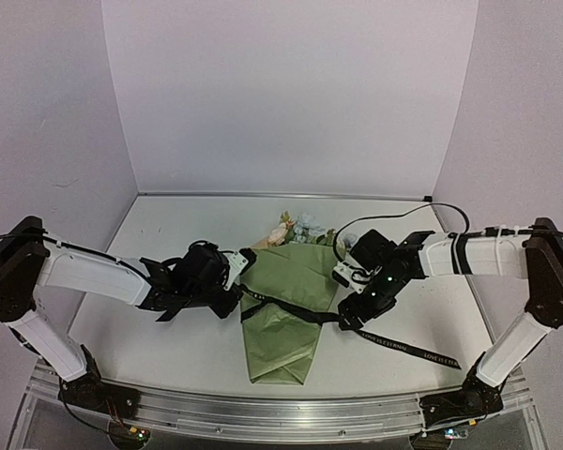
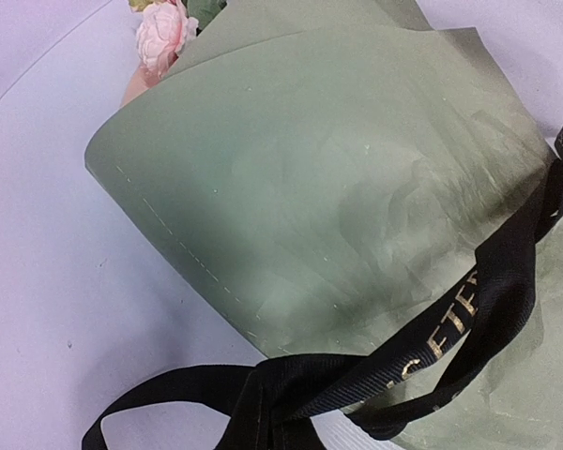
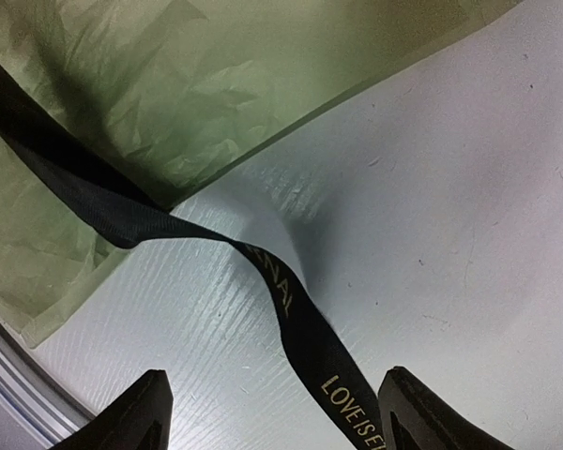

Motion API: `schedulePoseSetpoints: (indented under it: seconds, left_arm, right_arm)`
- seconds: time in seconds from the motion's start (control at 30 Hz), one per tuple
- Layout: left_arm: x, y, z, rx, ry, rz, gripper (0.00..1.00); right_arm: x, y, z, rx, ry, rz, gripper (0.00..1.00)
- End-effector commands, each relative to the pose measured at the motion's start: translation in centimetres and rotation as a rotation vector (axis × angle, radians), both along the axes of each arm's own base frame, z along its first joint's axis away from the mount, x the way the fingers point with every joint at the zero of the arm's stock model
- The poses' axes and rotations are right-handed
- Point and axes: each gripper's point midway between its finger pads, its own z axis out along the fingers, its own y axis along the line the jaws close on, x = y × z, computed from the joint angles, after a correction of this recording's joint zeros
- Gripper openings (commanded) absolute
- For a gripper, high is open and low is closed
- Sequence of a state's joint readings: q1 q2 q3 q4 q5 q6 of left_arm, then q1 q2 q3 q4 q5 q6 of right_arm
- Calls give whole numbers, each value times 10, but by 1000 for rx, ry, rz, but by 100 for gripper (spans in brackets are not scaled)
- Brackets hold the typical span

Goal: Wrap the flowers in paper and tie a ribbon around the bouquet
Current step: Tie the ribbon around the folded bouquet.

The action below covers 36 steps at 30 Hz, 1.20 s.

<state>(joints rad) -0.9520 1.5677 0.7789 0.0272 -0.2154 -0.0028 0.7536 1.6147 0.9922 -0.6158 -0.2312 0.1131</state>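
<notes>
Bouquet (image 1: 283,309), one cone of olive-green paper (image 2: 319,169), lies mid-way across the white surface (image 1: 159,234). Its long axis runs near to far, with the narrow end toward the arms and the wide end with pink, cream and blue flowers (image 1: 296,228) toward the back wall. One black ribbon (image 1: 403,345) crosses the cone sideways. The left claw (image 1: 242,281), clenched, pinches the ribbon at the cone's left edge. The right claw (image 3: 280,412) hangs released over the ribbon's lettered tail, just right of the cone.
</notes>
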Motion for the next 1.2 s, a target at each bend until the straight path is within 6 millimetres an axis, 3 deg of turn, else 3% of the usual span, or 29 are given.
schedulePoseSetpoints:
  seconds: [0.0,0.33,0.7,0.87,1.07,1.17]
  left_arm:
    - [4,10,11,-29,-22,69,0]
    - [6,19,11,-22,-30,115,0]
    - [7,17,9,-29,-26,119,0]
    - [10,18,10,-31,-31,136,0]
    - [16,25,16,-57,-37,206,0]
    - [19,29,18,-80,-30,243,0]
  right_arm:
    - [10,9,5,3,-10,7,78]
    - [14,27,-1,38,42,-4,73]
    - [25,39,-25,31,47,-53,62]
    - [29,41,-34,27,32,-82,52]
    - [29,30,-39,-4,5,-108,31]
    - [30,26,-37,-14,-9,-120,14]
